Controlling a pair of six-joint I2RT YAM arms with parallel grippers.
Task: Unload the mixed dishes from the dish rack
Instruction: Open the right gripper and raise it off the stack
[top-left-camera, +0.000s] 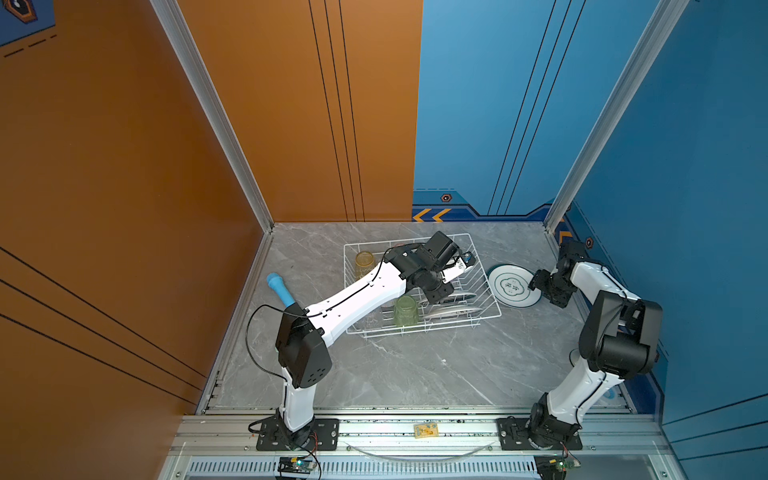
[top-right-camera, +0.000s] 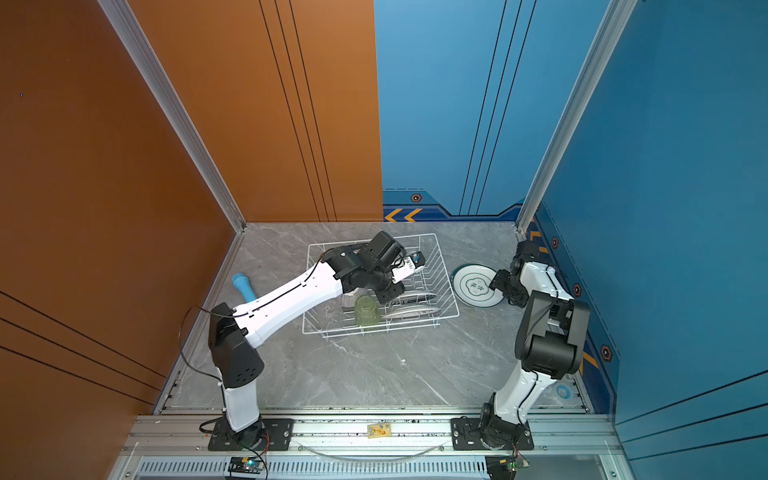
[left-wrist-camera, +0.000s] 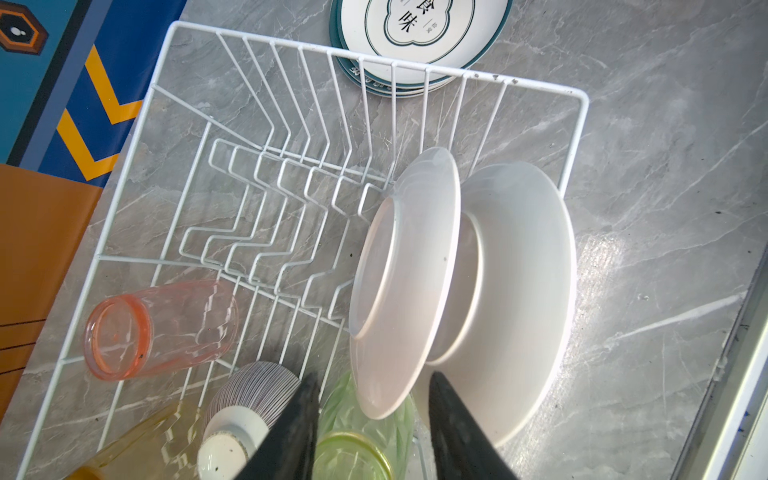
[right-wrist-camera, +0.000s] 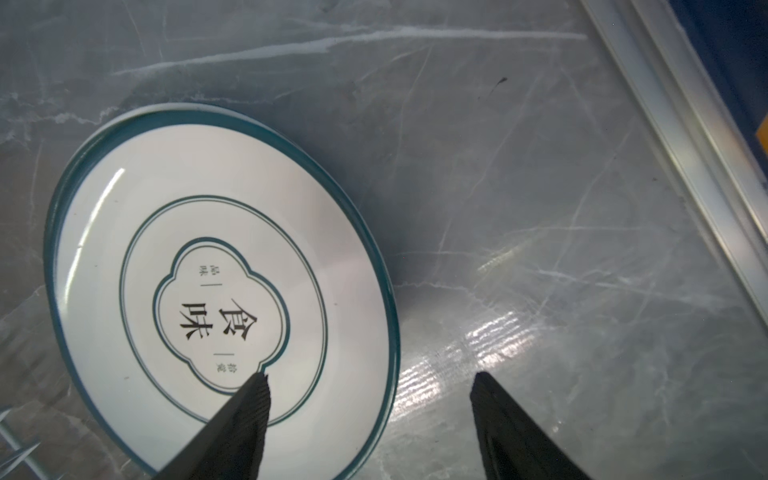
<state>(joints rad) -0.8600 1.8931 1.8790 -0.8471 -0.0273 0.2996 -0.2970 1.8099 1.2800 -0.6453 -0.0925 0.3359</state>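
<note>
My right end effector (right-wrist-camera: 370, 375) gapes above the rim of the desk plate (right-wrist-camera: 208, 208). My left end effector (left-wrist-camera: 372, 375), part-open, hovers above the racked plates (left-wrist-camera: 403, 270).

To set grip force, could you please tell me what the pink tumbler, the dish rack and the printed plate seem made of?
Pink tumbler: likely glass, glossy and see-through. Dish rack: thin wire, probably metal, smooth white coating. Printed plate: probably glazed ceramic; shiny highlight.

Black characters 食味 on the centre of the plate (right-wrist-camera: 291, 232)
</note>
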